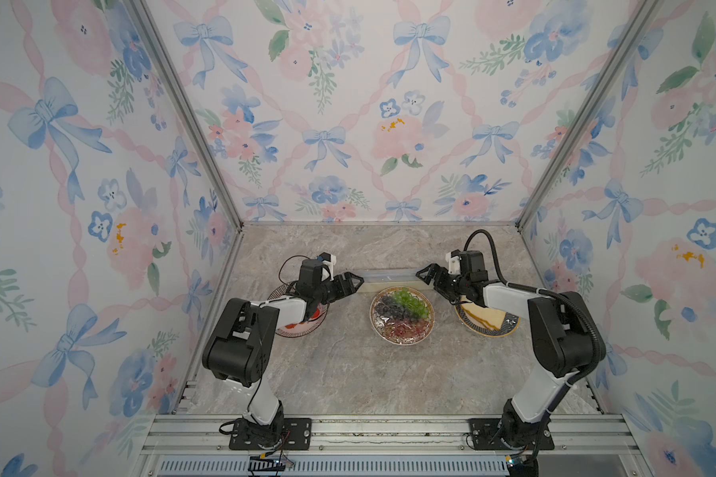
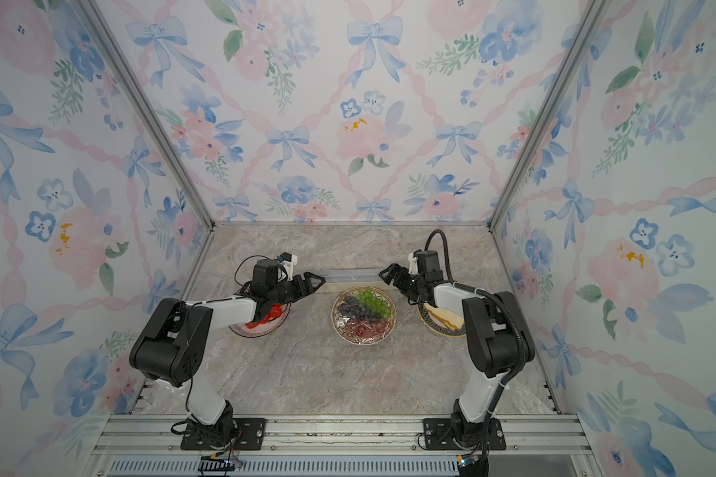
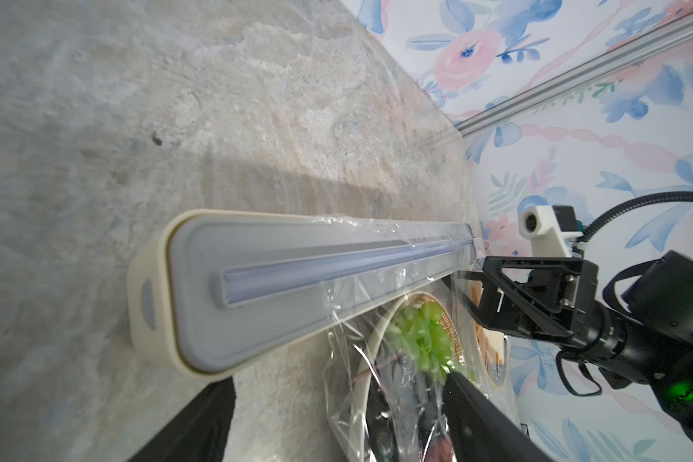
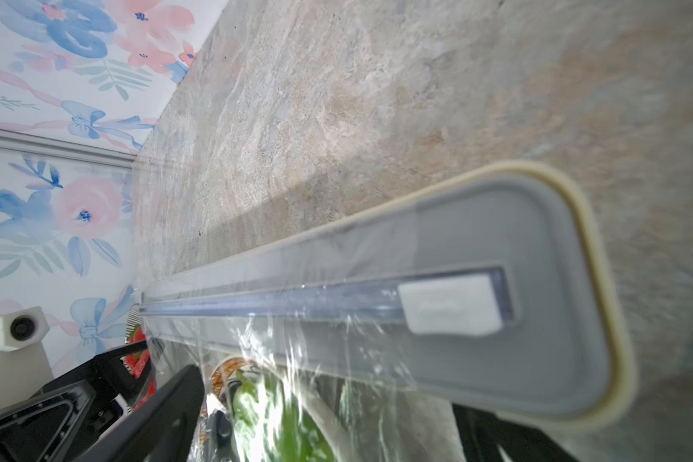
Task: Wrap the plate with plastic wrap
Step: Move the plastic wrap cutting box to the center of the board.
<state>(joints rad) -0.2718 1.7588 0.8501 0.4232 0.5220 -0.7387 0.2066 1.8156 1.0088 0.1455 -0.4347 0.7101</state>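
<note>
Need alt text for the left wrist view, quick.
A long cream box with a grey lid lies on the marbled table, plastic wrap drawn from it over a plate of green grapes. The right hand hovers open at the box's far end.

**Clearance: open front, crowded middle**

Front of surface (image 1: 348,371): bare, free passage. Middle row: red-fruit plate (image 1: 302,331), grape plate (image 1: 402,341), pale-slice plate (image 1: 488,331), gaps between. Dispenser box (image 1: 389,274) just behind grape plate; plastic wrap (image 3: 357,352) spans from box onto plate.
</note>
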